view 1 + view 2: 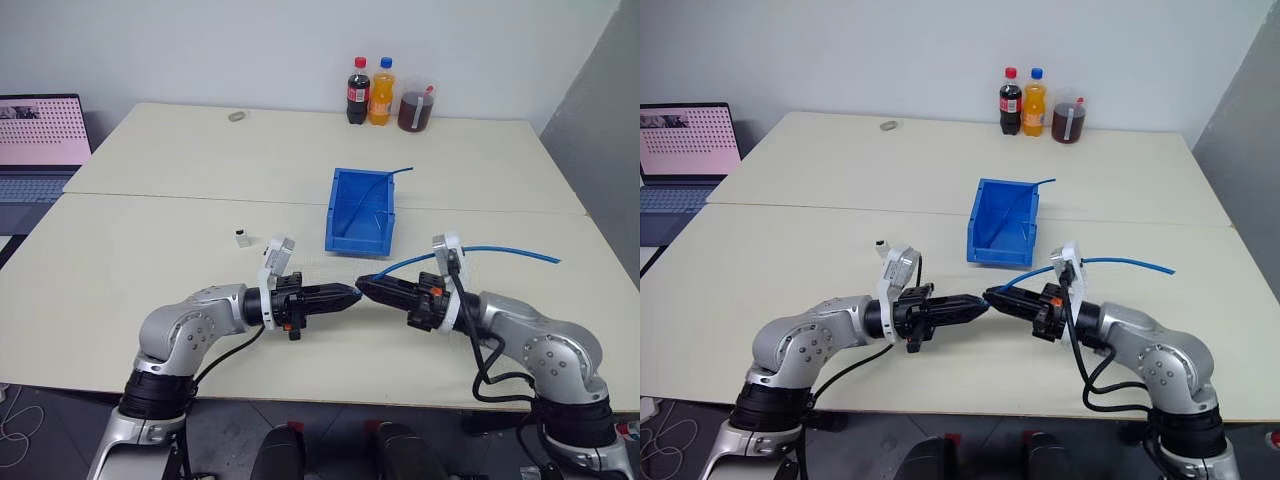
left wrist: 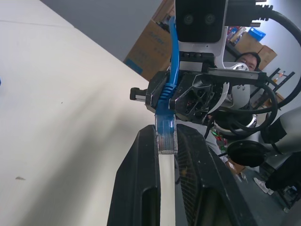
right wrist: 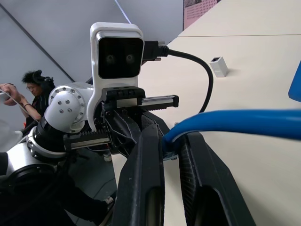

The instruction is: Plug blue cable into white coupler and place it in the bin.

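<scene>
The blue cable (image 1: 500, 250) runs from the right side of the table to my two grippers, which meet tip to tip above the table's front. My right gripper (image 1: 364, 289) is shut on the cable just behind its clear plug (image 2: 165, 139). My left gripper (image 1: 348, 295) faces it, its fingertips (image 2: 146, 141) closed around the plug's end. The white coupler (image 1: 241, 237) stands alone on the table, behind my left wrist. The blue bin (image 1: 345, 215) sits beyond both grippers at the table's middle.
A thin blue wire (image 1: 396, 172) sticks out of the bin's far corner. Two bottles (image 1: 358, 90) and a jar (image 1: 417, 108) stand at the far edge, a laptop (image 1: 40, 140) at the far left. A person (image 3: 28, 87) sits behind me.
</scene>
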### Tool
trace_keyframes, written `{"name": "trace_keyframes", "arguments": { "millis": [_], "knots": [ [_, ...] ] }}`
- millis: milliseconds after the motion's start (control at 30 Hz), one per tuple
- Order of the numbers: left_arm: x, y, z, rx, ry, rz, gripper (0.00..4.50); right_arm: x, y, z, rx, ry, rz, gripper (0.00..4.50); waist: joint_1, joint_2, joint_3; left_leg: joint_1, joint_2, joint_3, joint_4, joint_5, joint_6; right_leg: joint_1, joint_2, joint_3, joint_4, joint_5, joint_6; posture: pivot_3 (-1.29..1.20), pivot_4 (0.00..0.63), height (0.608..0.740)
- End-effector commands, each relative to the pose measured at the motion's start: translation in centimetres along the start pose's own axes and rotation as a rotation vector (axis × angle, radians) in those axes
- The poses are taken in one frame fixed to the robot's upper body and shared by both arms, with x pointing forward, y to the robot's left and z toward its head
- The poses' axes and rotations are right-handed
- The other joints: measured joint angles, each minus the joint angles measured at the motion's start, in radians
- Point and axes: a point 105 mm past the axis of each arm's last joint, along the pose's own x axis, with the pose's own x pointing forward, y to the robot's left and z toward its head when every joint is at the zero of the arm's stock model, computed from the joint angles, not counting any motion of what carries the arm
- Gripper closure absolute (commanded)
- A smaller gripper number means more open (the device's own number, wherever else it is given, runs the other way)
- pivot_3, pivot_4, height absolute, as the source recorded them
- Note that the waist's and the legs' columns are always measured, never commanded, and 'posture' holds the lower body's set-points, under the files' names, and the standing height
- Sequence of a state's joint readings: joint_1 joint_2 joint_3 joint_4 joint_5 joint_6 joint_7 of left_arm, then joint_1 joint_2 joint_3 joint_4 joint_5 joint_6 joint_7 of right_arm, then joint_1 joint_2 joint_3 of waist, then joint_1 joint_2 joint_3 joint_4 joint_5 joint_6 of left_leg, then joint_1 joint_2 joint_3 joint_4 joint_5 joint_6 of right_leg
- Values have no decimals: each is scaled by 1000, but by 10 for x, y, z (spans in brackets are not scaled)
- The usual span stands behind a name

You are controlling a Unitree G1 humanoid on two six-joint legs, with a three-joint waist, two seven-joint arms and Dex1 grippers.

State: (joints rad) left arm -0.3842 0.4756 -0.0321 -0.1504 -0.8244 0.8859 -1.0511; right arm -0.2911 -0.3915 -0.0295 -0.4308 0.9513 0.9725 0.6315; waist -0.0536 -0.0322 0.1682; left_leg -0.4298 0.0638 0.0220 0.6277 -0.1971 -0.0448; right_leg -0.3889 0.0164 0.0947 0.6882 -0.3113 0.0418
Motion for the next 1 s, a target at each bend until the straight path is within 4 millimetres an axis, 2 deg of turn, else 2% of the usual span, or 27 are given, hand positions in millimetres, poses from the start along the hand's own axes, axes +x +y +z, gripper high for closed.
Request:
{"name": "trace_keyframes", "arguments": {
  "millis": [33, 200, 300, 400, 500, 567, 700, 800, 1000],
  "knots": [
    [-4, 0, 7, 31, -4, 10, 3132, 2, 14, 3, 2, 0, 88, 4370, 0, 0, 0, 0, 0, 0, 0, 0, 0, 0, 0, 0, 0, 0, 0, 0, 150, 740],
    [-13, 2, -3, 69, 73, 41, 2202, 2, 15, 2, -1, 5, 88, 4372, -1, 0, 0, 0, 0, 0, 0, 0, 0, 0, 0, 0, 0, 0, 0, 0, 150, 740],
    [-30, 3, -20, 125, 176, 106, 1601, 2, 13, 1, -10, 8, 77, 4374, -3, 1, 1, 0, 0, -1, -1, 0, 0, 0, 0, 0, -1, 0, 0, 0, 150, 740],
    [-44, 9, -27, 174, 214, 188, 1019, 1, 12, -1, -17, 11, 65, 4374, -5, 1, 2, 0, 1, 0, -2, 0, 0, -1, 0, 0, -2, 0, -1, 0, 150, 740],
    [-63, 34, -22, 262, 166, 416, 415, 0, 9, -3, -26, 18, 49, 4375, -1, 1, 2, -1, 1, 0, -2, 0, 0, -1, -1, 0, -3, 0, -1, 0, 150, 740],
    [-81, 61, -13, 370, 133, 662, 34, 0, 8, -5, -31, 23, 43, 4375, 4, 1, 2, -1, 0, 0, -2, 0, 0, 0, -1, -1, -5, 1, 0, 0, 150, 740],
    [-93, 84, 1, 480, 59, 946, 0, 2, 6, -5, -41, 27, 37, 4378, 7, 0, 2, -2, 0, 0, -2, 0, 0, 0, -1, 0, -6, 2, 2, 0, 150, 740],
    [-105, 95, 3, 479, 18, 1140, 0, 3, 3, -4, -50, 26, 33, 4385, 13, 0, 2, -3, 0, 0, -1, 0, 0, 0, -2, 0, -7, 5, -1, 0, 150, 740],
    [-115, 101, 2, 445, 1, 1312, 0, 4, -2, -2, -66, 25, 24, 4387, 16, 0, 2, -3, 0, 0, -1, 0, 0, 0, -1, 0, -7, 5, -1, 0, 150, 740]
  ]
}}
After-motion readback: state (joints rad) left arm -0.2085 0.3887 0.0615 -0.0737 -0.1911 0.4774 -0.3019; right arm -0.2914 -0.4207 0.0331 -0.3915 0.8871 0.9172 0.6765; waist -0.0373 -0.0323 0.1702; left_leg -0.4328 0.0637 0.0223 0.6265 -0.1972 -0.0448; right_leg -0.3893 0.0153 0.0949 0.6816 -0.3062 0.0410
